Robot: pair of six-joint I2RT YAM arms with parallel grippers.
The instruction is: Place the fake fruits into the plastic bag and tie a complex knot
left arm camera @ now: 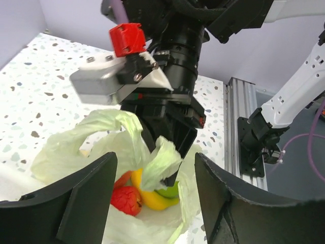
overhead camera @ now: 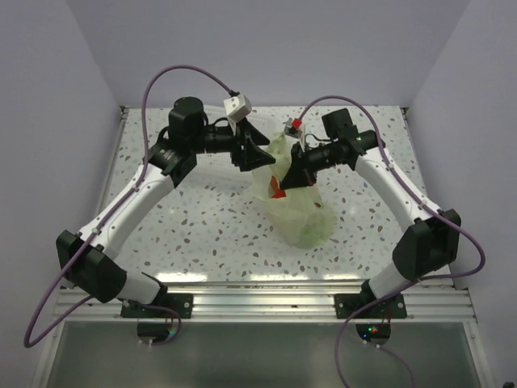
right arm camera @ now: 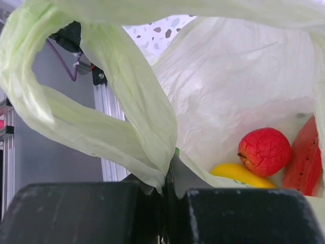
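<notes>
Pale green bag point(overhead camera: 303, 220), fruits point(right arm camera: 264, 151) inside, handle point(right arm camera: 133, 104) pinched in clamped right gripper point(right arm camera: 165, 206); left gripper point(left arm camera: 155, 170) spread wide beside bag mouth, holding nothing.

Bright, even light all round, soft shadows on the table point(overhead camera: 194, 226); wrist views blur up close, plastic bag point(right arm camera: 228, 101) glowing translucent.

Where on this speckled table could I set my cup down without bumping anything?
Bare table lies in the near stretch between the plastic bag and the metal rail, and in the far right corner behind the right arm. The middle is crowded: the left gripper and right gripper meet over the bag's mouth.
</notes>
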